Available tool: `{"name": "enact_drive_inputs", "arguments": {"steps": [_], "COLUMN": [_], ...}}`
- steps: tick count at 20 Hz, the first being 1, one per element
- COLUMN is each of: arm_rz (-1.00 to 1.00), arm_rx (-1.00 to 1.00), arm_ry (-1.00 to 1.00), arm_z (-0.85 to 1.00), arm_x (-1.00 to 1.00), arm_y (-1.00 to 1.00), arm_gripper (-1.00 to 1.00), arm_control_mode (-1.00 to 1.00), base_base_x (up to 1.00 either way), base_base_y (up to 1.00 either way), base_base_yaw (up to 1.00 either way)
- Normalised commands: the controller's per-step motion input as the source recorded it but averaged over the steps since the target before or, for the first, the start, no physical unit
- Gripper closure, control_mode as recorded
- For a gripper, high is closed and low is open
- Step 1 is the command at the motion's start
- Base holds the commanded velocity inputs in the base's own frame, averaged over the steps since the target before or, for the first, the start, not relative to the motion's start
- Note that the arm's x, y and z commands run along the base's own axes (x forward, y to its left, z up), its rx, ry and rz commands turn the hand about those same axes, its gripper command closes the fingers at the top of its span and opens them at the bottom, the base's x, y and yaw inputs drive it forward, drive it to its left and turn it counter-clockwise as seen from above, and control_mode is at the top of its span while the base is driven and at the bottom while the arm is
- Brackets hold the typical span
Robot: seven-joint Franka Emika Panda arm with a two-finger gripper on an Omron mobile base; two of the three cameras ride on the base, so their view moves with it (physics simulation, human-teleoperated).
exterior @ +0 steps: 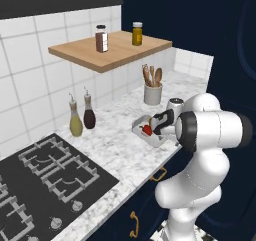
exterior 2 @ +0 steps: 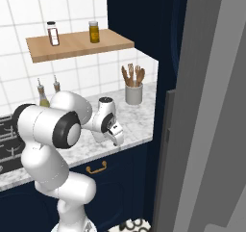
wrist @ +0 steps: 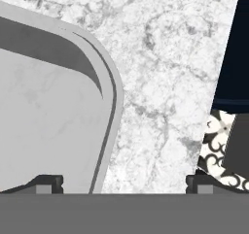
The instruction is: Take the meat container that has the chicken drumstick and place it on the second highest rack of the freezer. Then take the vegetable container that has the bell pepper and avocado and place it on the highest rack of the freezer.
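The arm bends low over the marble counter (wrist: 160, 82), gripper (wrist: 124, 182) pointing down, jaws spread wide and empty. One fingertip (wrist: 46, 182) hangs over the smooth grey, round-cornered tray (wrist: 104, 107); a glossy red pepper (exterior: 147, 130) lies in a tray beside the hand.

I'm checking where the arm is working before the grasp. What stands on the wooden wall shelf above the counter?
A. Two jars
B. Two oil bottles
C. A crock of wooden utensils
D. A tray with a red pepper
A: the wooden shelf carries a dark-filled jar and a yellow-filled jar, while the crock, bottles and tray all sit on the marble counter below.
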Motion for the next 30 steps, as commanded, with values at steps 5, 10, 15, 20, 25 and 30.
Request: {"name": "enact_drive_inputs", "arguments": {"steps": [5, 10, 15, 20, 25, 30], "arm_rz": [0.0, 0.0, 0.0, 0.0, 0.0, -0.03], "arm_rx": [0.0, 0.0, 0.0, 0.0, 0.0, 0.0], "arm_ry": [0.0, 0.0, 0.03, 0.05, 0.01, 0.0], "arm_z": [-0.07, -0.14, -0.08, 0.0, 0.0, 0.16], "arm_x": [0.05, 0.01, 0.0, 0.0, 0.0, -0.01], "arm_y": [0.0, 0.0, 0.0, 0.0, 0.0, 0.0], "arm_gripper": [-1.0, -1.0, 1.0, 1.0, 1.0, 1.0], "arm_control_mode": [-1.0, -1.0, -1.0, -1.0, -1.0, -1.0], "base_base_x": [0.0, 0.0, 0.0, 0.0, 0.0, 0.0], "base_base_y": [0.0, 0.0, 0.0, 0.0, 0.0, 0.0], "base_base_yaw": [0.0, 0.0, 0.0, 0.0, 0.0, 0.0]}}
